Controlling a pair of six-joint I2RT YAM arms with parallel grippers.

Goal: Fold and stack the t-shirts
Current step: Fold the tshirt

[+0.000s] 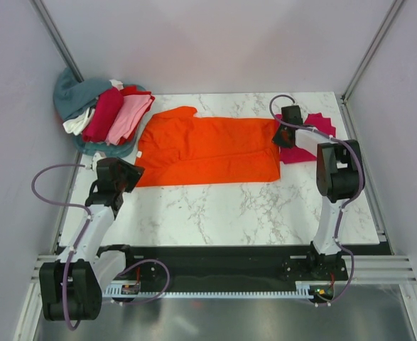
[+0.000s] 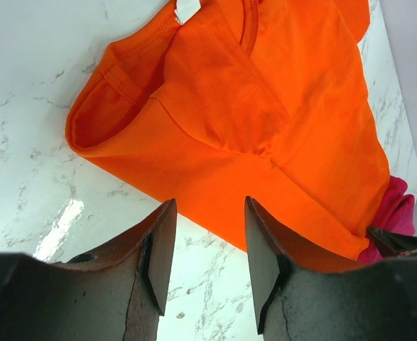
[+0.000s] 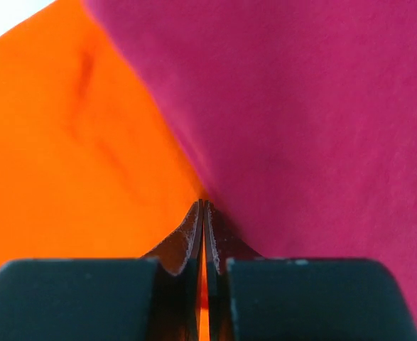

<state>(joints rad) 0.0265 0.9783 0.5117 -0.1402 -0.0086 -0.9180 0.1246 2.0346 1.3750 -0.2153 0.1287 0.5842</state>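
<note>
Found the right gripper (image 3: 203,213) pressed shut, fingertips meeting right on the line where the bright orange short-sleeved cloth t-shirt (image 3: 73,156) met the crimson-pink cloth t-shirt (image 3: 307,121); could not tell whether any fabric was pinched between them. Found the left gripper (image 2: 208,259) about half open with nothing in it, hanging over the white marble-patterned tabletop (image 2: 23,163) just beside the orange shirt's near edge. Saw the orange shirt lying across the middle of the table with its near side folded in, collar toward the left, right end touching the crimson-pink one near the far right corner. Noted a heap of crumpled shirts (image 1: 105,114), teal, white, dark red and light pink, at the far left corner.
</note>
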